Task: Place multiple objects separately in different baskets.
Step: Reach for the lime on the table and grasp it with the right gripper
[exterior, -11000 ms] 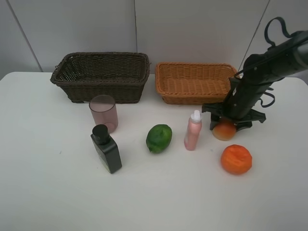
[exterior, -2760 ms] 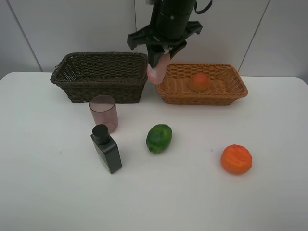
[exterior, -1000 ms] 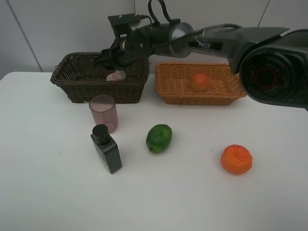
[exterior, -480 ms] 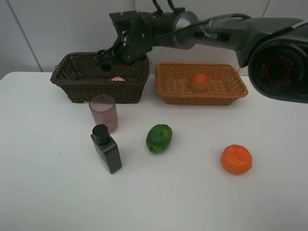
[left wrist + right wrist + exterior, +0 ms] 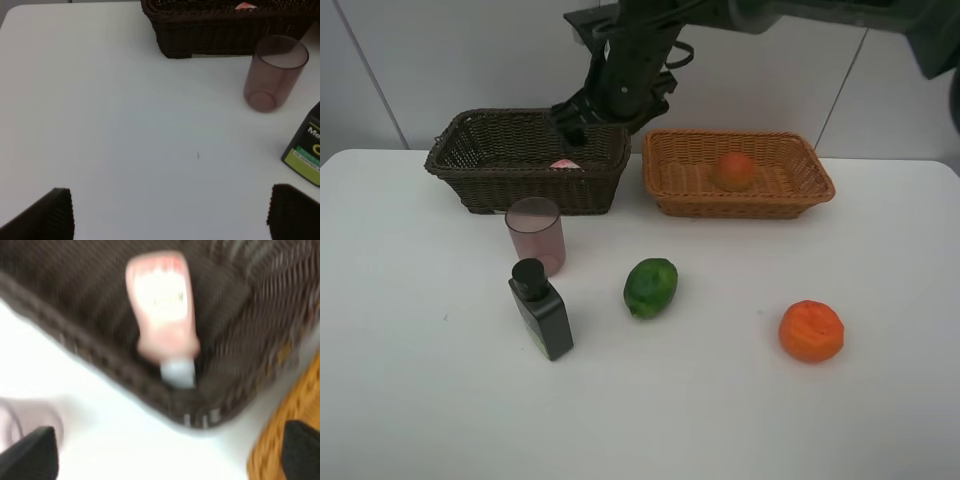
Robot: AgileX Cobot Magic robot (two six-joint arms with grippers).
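The pink bottle (image 5: 161, 305) has dropped into the dark basket (image 5: 520, 185); the right hand (image 5: 165, 452), spread empty, could snag the rim.

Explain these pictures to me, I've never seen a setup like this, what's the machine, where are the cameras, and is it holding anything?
This is a two-armed robot sorting items into baskets. One picture is from a camera mounted high above the white table; the other two are from cameras on each wrist. The dark basket holds a pink bottle lying down; the tan basket holds a peach-coloured fruit. On the table are a mauve cup, black bottle, lime and orange. The right end effector hangs open over the dark basket, the left end effector open over the table. Neither holds anything.
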